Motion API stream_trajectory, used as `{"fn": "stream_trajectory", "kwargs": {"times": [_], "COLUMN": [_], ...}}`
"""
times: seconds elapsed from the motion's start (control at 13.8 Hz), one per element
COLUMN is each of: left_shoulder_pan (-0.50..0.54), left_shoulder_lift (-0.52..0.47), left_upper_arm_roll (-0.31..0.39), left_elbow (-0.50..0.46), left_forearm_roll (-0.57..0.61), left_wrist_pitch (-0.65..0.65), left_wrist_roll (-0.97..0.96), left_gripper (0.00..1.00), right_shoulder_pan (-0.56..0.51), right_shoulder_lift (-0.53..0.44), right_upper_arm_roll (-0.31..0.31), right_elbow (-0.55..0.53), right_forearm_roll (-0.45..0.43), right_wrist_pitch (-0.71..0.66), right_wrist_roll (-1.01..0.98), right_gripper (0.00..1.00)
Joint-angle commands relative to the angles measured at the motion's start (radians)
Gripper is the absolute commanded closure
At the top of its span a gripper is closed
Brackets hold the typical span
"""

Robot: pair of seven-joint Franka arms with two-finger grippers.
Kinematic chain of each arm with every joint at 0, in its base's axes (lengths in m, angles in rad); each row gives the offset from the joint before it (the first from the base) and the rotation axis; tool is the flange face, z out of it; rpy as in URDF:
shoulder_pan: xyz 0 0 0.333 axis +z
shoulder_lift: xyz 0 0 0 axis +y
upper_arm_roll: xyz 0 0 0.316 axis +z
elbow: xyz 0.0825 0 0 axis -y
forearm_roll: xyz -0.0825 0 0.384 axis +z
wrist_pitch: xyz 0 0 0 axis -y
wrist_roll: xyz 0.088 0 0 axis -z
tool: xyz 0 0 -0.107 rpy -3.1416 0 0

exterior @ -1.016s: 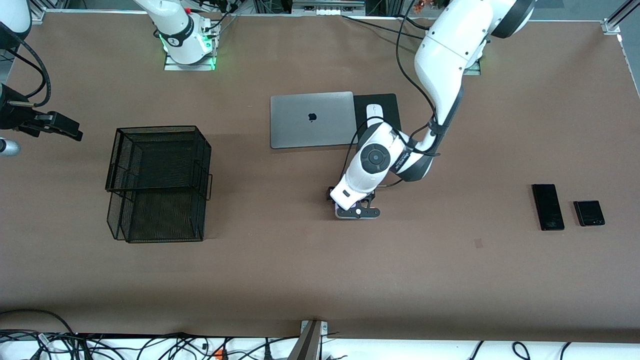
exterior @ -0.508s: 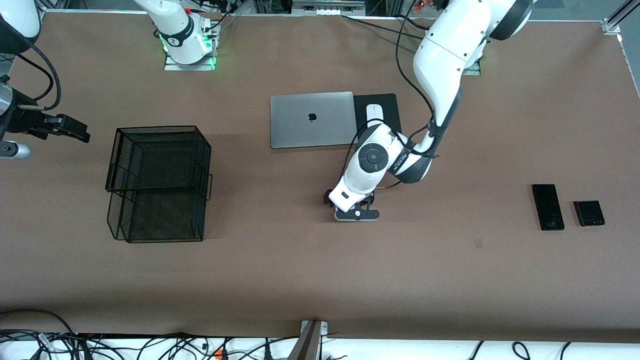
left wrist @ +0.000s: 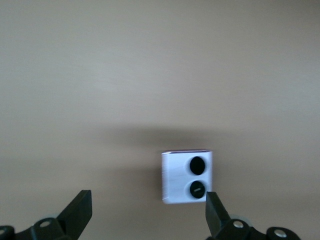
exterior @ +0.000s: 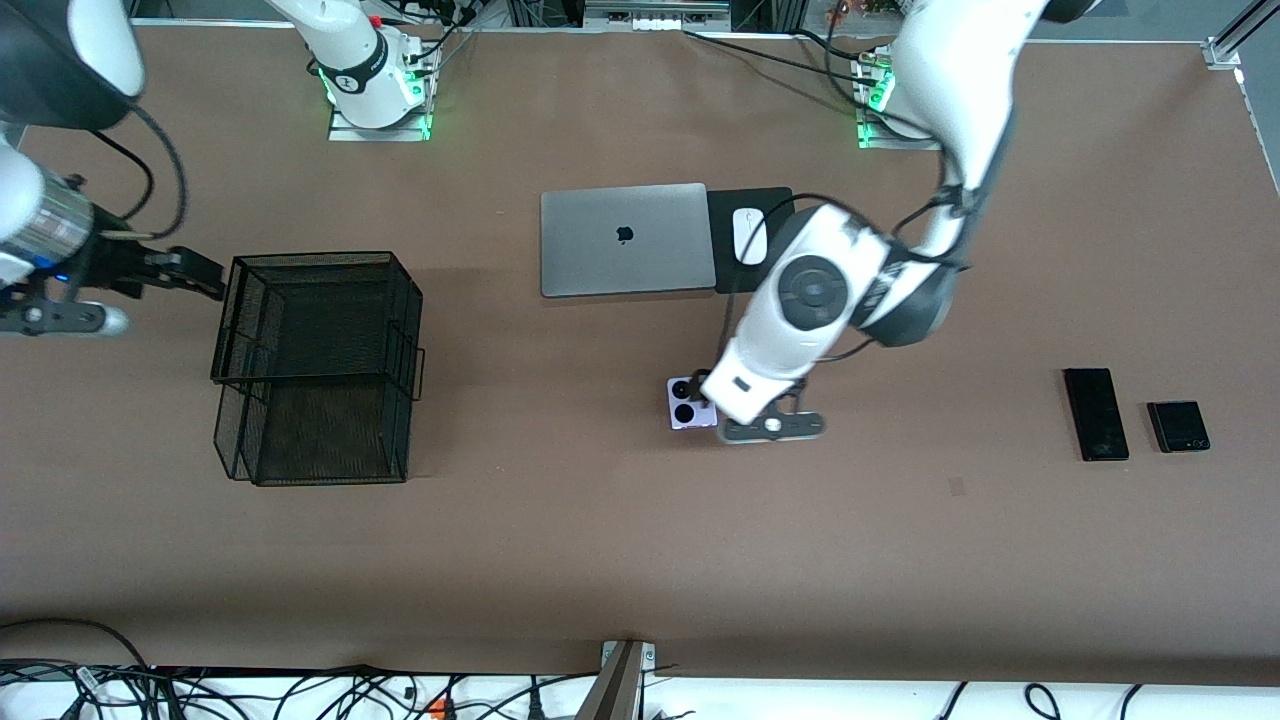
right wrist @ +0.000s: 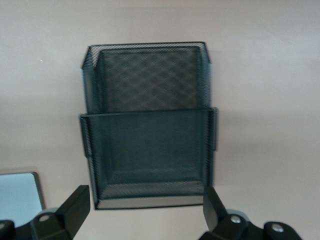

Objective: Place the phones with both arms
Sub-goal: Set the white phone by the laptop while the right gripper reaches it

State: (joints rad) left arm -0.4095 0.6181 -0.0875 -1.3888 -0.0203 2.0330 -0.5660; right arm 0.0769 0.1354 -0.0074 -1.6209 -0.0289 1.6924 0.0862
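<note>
The pale lilac-white phone (exterior: 688, 403) with two black circles lies flat on the brown table, nearer to the front camera than the laptop. My left gripper (exterior: 745, 408) hangs well above it, shifted a little toward the left arm's end, open and holding nothing. In the left wrist view the phone (left wrist: 187, 176) lies close to one fingertip (left wrist: 214, 210) of the left gripper (left wrist: 147, 207). The long black phone (exterior: 1095, 413) and the small squarish black phone (exterior: 1179, 426) lie side by side near the left arm's end. My right gripper (exterior: 190, 272) is open beside the wire basket.
A black two-tier wire basket (exterior: 315, 365) stands toward the right arm's end and fills the right wrist view (right wrist: 150, 125), between the open fingers of the right gripper (right wrist: 147, 202). A grey laptop (exterior: 625, 238) and a white mouse (exterior: 748, 235) on a black pad sit mid-table.
My left gripper opened, let go of the lilac phone, rose and shifted toward the left arm's end. The right arm swung in toward the basket.
</note>
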Motion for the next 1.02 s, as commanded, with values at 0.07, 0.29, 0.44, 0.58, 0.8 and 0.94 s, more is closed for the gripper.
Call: {"fn": "stream_trajectory", "kwargs": {"times": [0.07,0.29,0.44,0.58,0.8,0.94], "left_shoulder_pan": [0.153,0.274,0.333,0.371,0.376,0.374], "left_shoulder_lift": [-0.132,-0.179,-0.231,-0.318,-0.385,-0.361], "left_upper_arm_roll": [-0.015,-0.012,-0.009,-0.003,-0.004,-0.009], "left_elbow": [-0.027,0.069,0.114,0.113,0.105,0.084], "left_forearm_roll": [-0.021,-0.067,-0.064,-0.055,0.031,0.043], "left_wrist_pitch": [-0.199,-0.405,-0.537,-0.615,-0.744,-0.745], "left_wrist_roll": [0.222,0.345,0.392,0.399,0.403,0.408], "left_gripper": [0.0,0.0,0.0,0.0,0.0,0.0], "right_shoulder_pan": [0.127,0.265,0.352,0.444,0.558,0.615], "right_shoulder_lift": [0.078,0.176,0.262,0.352,0.498,0.599], "right_upper_arm_roll": [-0.003,-0.005,-0.005,-0.005,-0.006,-0.005], "right_elbow": [-0.002,0.009,0.044,0.108,0.247,0.356], "right_forearm_roll": [0.011,0.007,0.0,0.003,-0.002,0.001], "right_wrist_pitch": [0.101,0.22,0.285,0.334,0.395,0.426], "right_wrist_roll": [0.18,0.369,0.513,0.655,0.8,0.845], "right_gripper": [0.0,0.0,0.0,0.0,0.0,0.0]}}
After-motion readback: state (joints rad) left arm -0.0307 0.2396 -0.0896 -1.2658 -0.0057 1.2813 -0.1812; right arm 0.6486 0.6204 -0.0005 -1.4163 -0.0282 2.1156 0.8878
